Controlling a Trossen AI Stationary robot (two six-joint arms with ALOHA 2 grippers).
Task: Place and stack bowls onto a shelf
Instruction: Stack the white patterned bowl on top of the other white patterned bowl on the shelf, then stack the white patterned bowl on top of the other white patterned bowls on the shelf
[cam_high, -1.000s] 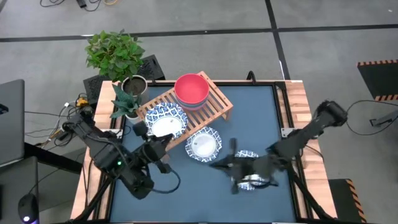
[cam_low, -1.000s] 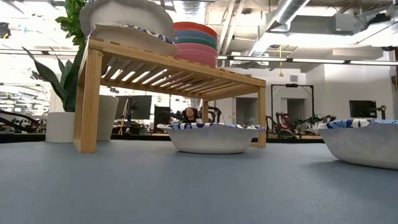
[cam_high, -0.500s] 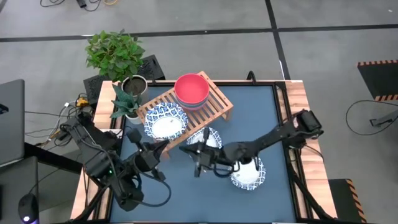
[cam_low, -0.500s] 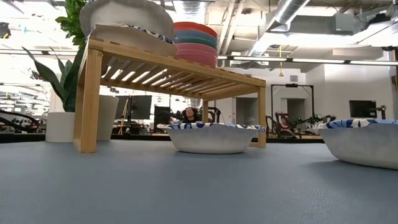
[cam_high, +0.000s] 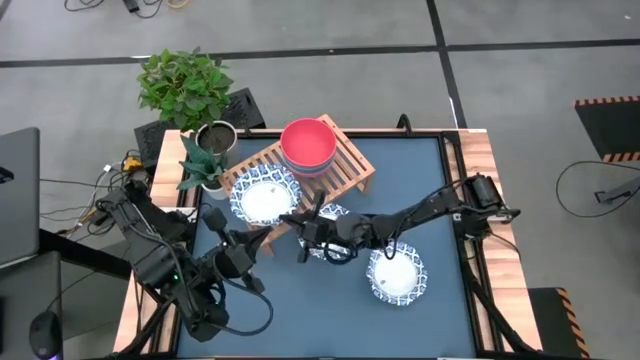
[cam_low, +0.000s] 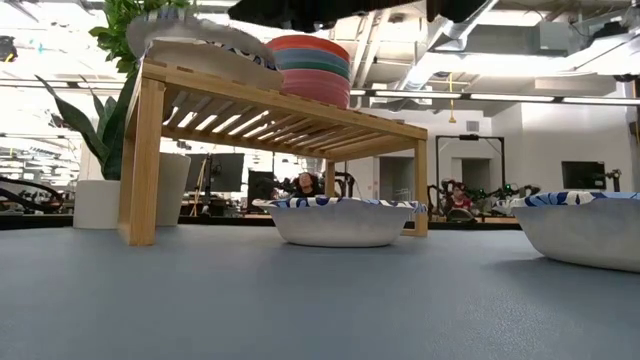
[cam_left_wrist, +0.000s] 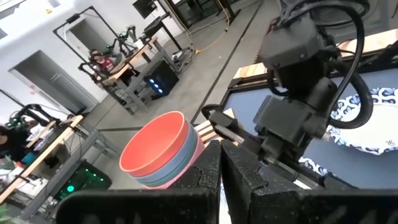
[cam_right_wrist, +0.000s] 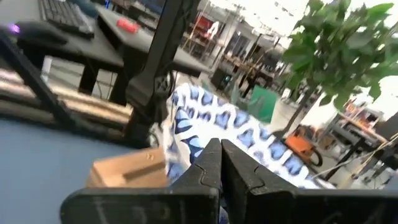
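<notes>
The wooden shelf (cam_high: 335, 170) stands at the table's far middle. On it are a stack of plain bowls with a red one on top (cam_high: 308, 143) and white blue-rimmed dishes (cam_high: 262, 195) at its near left end. The upper dish (cam_low: 200, 35) sits tilted. Two more dishes rest on the table: one (cam_high: 338, 213) half under my right arm, one (cam_high: 397, 277) near the right. My right gripper (cam_high: 292, 220) is shut at the tilted dish's rim. My left gripper (cam_high: 265, 240) hangs shut over the table's near left. My right gripper's shut fingertips (cam_right_wrist: 211, 158) lie against the patterned rim (cam_right_wrist: 186, 127) of the upper dish on the shelf, where it faces the table's near right. The fingers come in about level from the table's right. The fingers hide the exact spot of touch. The dish leans on the dish below it.
A metal plant pot (cam_high: 215, 138) and a white pot with a leafy plant (cam_low: 100, 200) stand left of the shelf. Bare blue tabletop (cam_high: 300, 300) lies along the near edge. My left arm (cam_right_wrist: 155, 81) stands to the near left of the dishes on the shelf.
My right gripper, still shut, has swept from the table's near right toward the left and far side and come down to the dishes on the shelf. The upper dish, level before, has tipped.
</notes>
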